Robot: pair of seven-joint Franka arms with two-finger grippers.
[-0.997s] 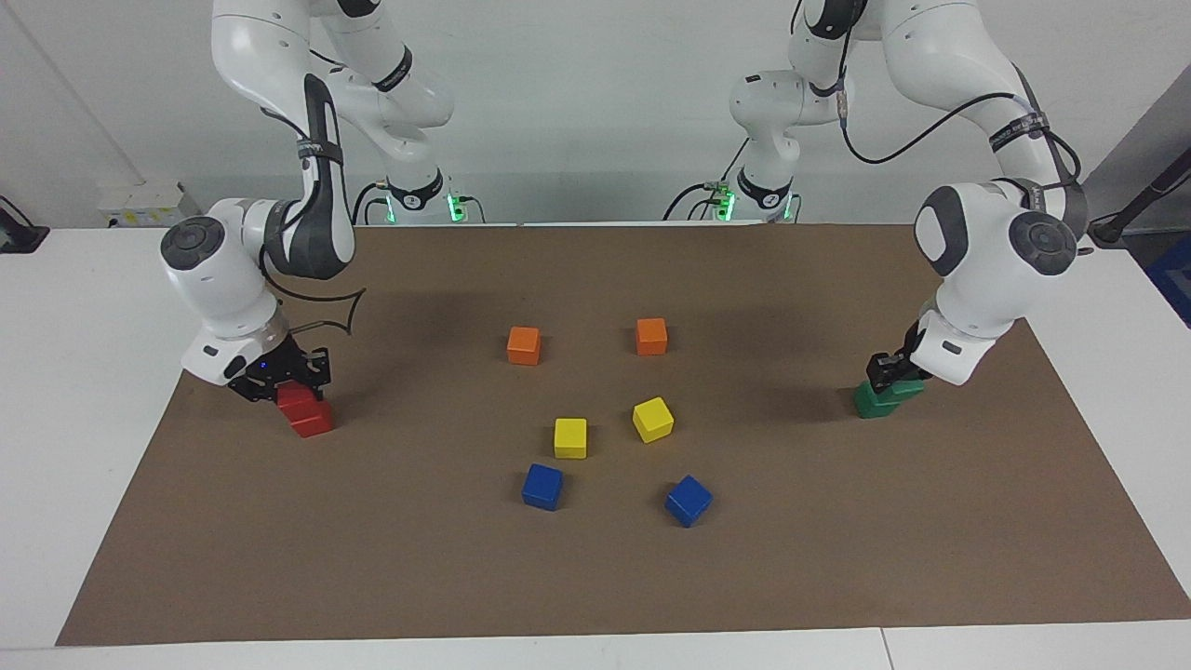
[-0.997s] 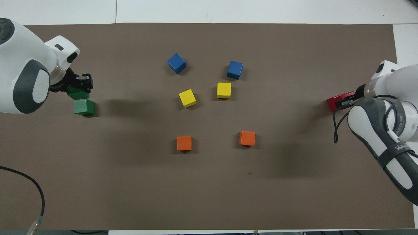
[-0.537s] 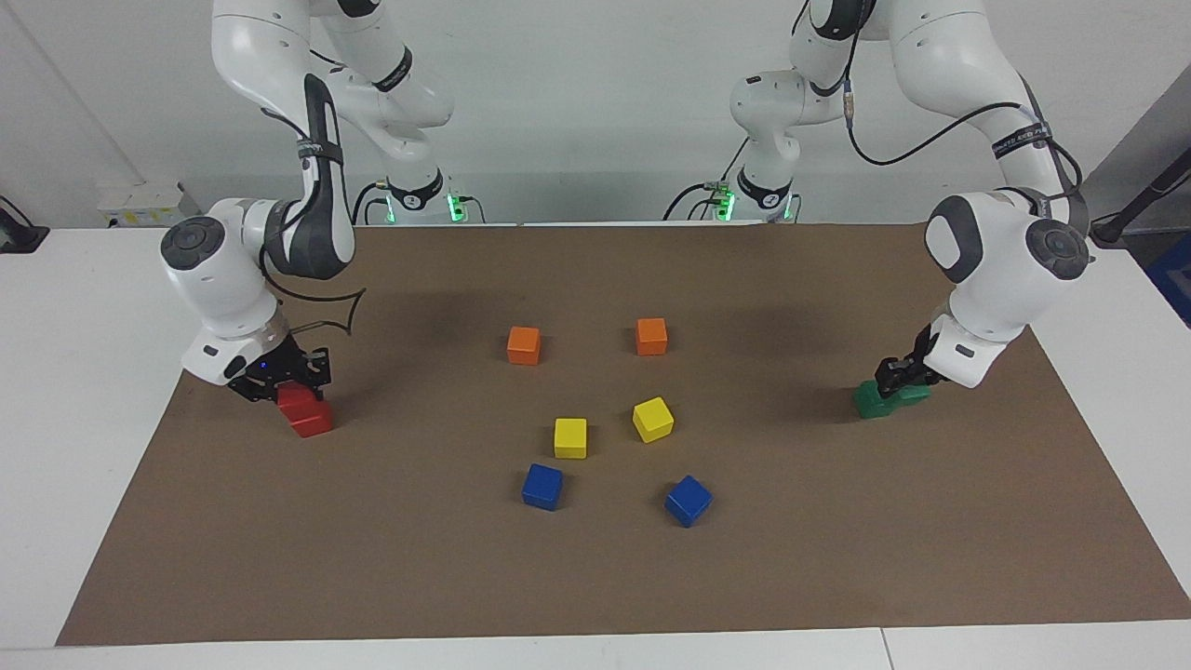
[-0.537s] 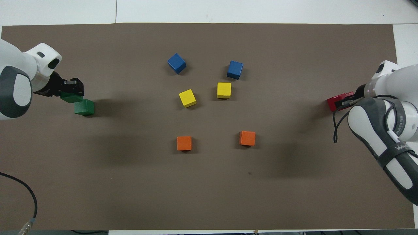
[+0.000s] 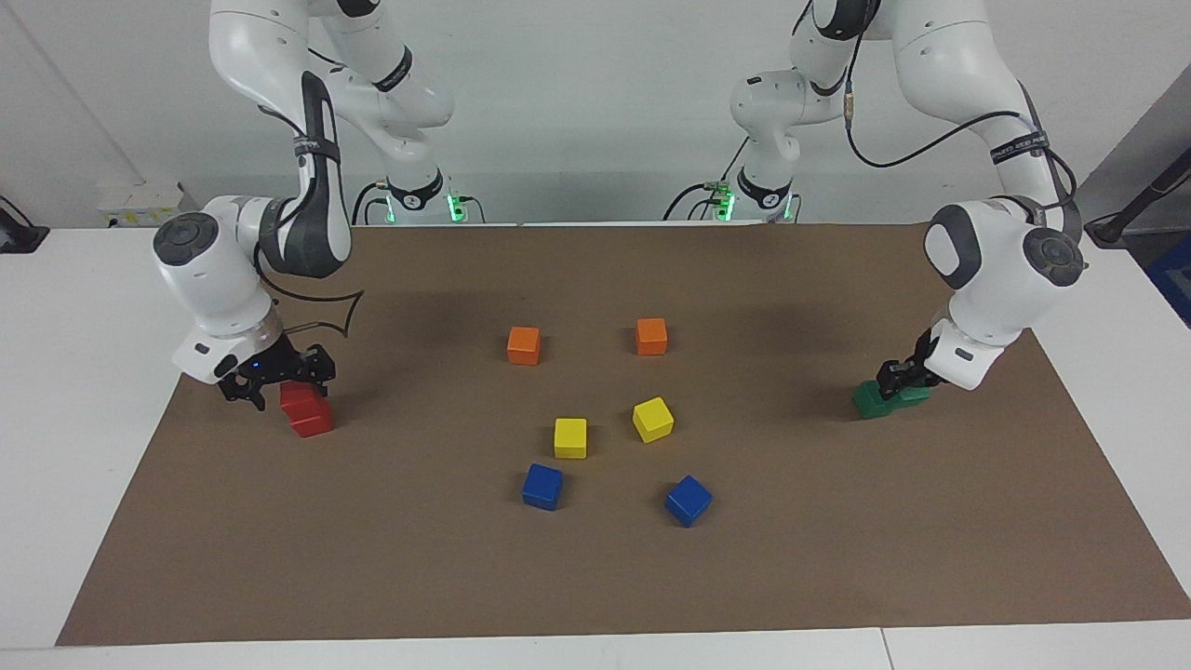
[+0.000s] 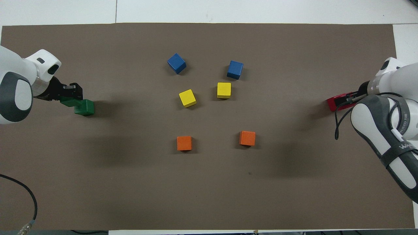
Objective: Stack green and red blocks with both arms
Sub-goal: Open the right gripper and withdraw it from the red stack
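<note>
— Checking red end first: claw state?
— Your right gripper [image 5: 276,379] was down at the red stack, fingers spread apart, not clamping anything. The top red block [image 5: 298,397] sat between them, resting on the bottom red block [image 5: 313,422], skewed a bit off it. Stack was on the brown mat [image 5: 595,577] toward the right arm's end of the table.
— And green?
— Your left gripper [image 5: 895,375] was closed on one green block [image 5: 909,395], down low toward the left arm's end. That block touched the second green block [image 5: 870,401], offset from it toward the mat's edge. Couldn't tell whether it sat partly on it or just beside it.
— Rest of the mat?
— Mid-mat, well apart from both arms: two orange cubes [image 5: 524,344] nearest the robots, then two yellow cubes [image 5: 570,437], then two blue cubes [image 5: 542,486] farthest out. None touched each other.
</note>
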